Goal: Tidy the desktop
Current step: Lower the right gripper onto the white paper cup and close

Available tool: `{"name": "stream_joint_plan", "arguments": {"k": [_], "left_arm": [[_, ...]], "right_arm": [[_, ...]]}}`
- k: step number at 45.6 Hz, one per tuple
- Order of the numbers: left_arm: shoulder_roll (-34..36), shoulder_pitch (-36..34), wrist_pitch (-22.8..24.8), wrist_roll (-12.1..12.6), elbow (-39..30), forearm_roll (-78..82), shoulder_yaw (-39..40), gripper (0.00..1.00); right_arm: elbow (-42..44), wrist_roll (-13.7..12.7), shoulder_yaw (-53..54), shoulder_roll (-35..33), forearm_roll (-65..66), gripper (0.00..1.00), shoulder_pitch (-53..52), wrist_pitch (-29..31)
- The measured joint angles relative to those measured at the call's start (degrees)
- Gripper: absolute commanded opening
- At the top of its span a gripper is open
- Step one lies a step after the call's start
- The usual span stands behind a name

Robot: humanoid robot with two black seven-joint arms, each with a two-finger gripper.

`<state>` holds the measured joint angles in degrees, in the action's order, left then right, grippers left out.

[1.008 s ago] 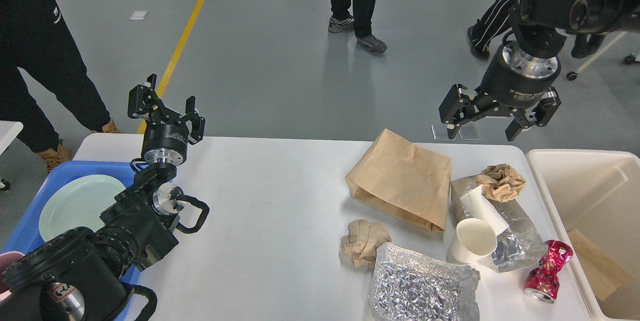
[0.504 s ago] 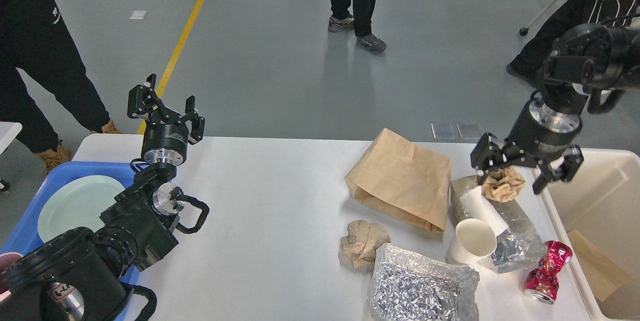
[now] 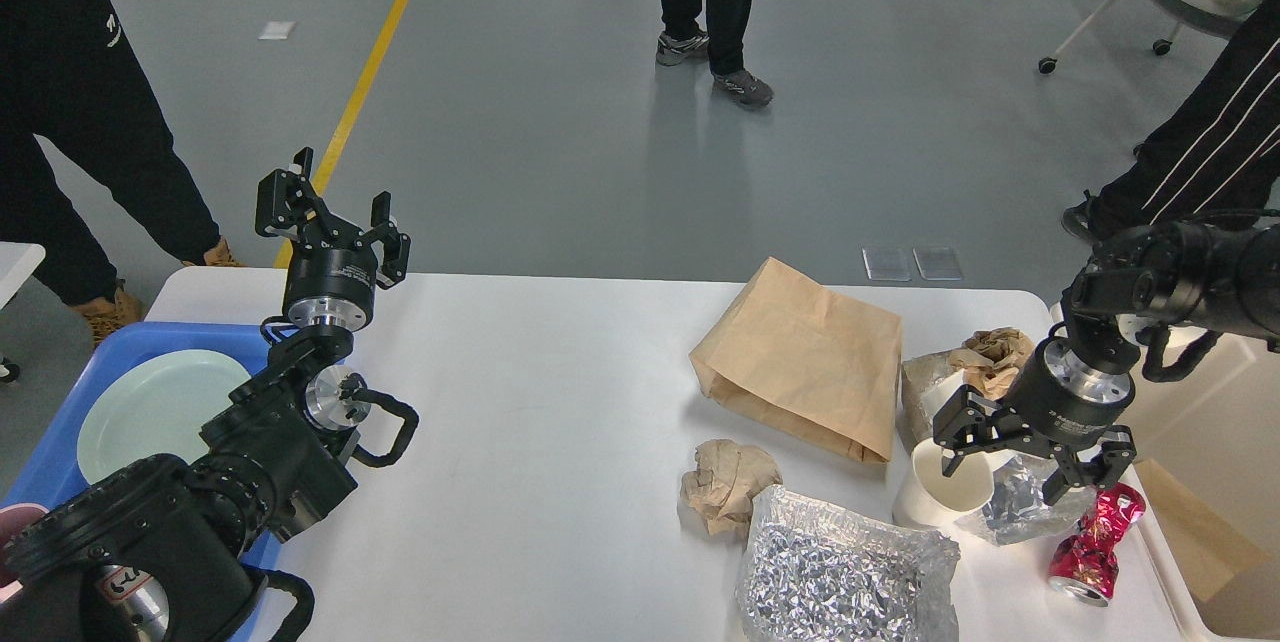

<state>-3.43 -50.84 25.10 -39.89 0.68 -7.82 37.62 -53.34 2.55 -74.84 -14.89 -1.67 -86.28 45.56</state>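
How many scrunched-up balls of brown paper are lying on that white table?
2. One crumpled brown paper ball lies near the front, beside the silver foil bag. The other crumpled brown paper ball sits farther back on the right, atop the rubbish pile. More may hide under the right gripper.

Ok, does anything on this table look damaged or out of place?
Yes. A red can near the right edge of the desktop is crushed in the middle and lies on its side. Beside it, a white paper cup stands upright, and crumpled paper and foil lie loose.
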Motion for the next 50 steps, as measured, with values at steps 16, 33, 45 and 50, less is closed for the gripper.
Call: {"name": "stream_joint_plan", "arguments": {"k": [16, 33, 45, 50], "left_arm": [[0.00, -0.01, -0.01, 0.00, 0.01, 0.00, 0.00, 0.96], [0.00, -0.01, -0.01, 0.00, 0.01, 0.00, 0.00, 0.96], [0.00, -0.01, -0.05, 0.00, 0.01, 0.00, 0.00, 0.96], [0.00, -0.01, -0.05, 0.00, 0.00, 0.00, 0.00, 0.96]], "right_arm": [[3.09, -0.27, 0.27, 0.59, -0.30, 0.24, 5.31, -7.42], [2.05, -0.88, 0.33, -0.32, -0.70, 0.00, 5.57, -8.78], [2.06, -0.88, 2.12, -0.91, -0.88, 0.00, 4.53, -9.80], [1.42, -0.86, 3.96, -2.46, -0.87, 0.00, 3.43, -9.60]]}}
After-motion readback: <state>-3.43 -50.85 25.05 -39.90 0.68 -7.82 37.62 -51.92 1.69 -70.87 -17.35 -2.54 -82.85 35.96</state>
